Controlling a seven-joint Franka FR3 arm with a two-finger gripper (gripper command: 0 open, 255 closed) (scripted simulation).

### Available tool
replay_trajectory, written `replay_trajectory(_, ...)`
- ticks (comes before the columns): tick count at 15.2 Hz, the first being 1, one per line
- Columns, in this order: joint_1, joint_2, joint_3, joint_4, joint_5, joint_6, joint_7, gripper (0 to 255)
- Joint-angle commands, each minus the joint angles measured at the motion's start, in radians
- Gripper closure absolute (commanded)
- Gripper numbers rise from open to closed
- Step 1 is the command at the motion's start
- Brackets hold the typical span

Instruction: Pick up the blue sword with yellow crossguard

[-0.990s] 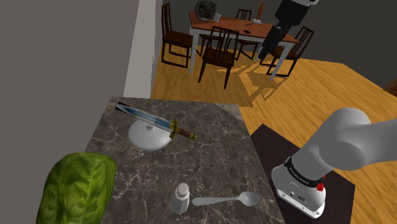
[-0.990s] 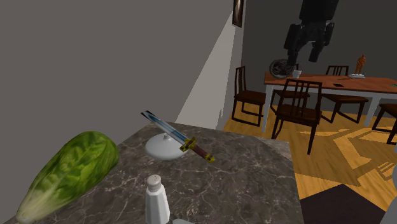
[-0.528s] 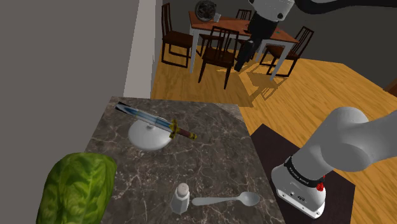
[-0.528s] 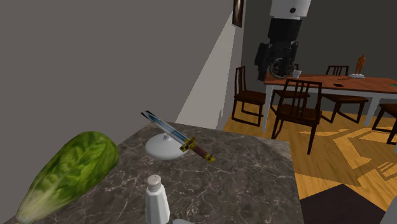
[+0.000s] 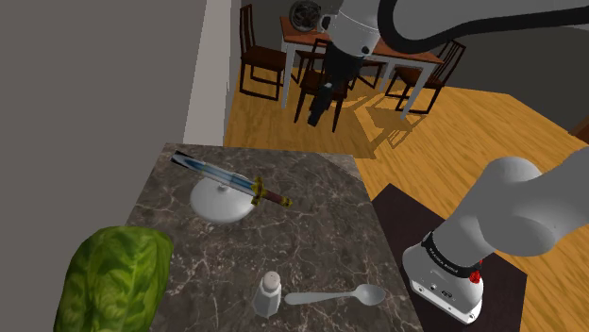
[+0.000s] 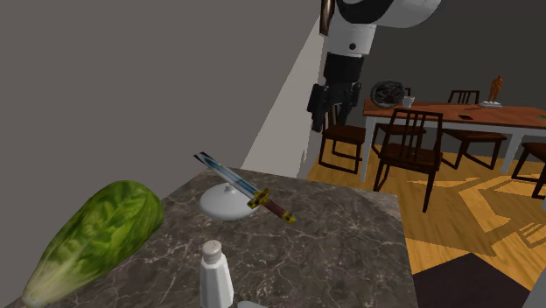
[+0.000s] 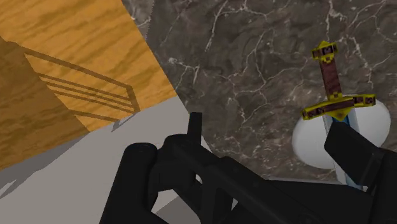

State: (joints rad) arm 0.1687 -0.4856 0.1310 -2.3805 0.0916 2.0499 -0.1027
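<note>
The sword has a blue blade, a yellow crossguard and a brown grip. It lies slanted across a small white dish on the dark marble counter. In the second exterior view the sword rests on the dish in the same way. My gripper hangs high in the air beyond the counter's far edge, well apart from the sword. Its fingers stand apart, open, with nothing between them. In the wrist view the sword's crossguard lies just past one fingertip of the gripper.
A large green lettuce fills the counter's near left corner. A white shaker and a grey spoon lie near the front edge. A dining table with dark chairs stands on the wooden floor behind. A grey wall borders the counter's left.
The arm has swung toward the shoulder view's left and lower, from over the dining table to just past the counter's far edge. The sword and the other things have not moved.
</note>
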Motion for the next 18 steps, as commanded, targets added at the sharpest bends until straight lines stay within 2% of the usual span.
replay_trajectory(1, 0.02, 0.057, 0.018, 0.016, 0.015, 0.046, -0.004, 0)
replay_trajectory(10, 0.096, 0.309, 0.096, 0.118, 0.058, 0.216, -0.029, 0)
replay_trajectory(18, 0.158, 0.531, 0.162, 0.253, 0.051, 0.321, -0.04, 0)
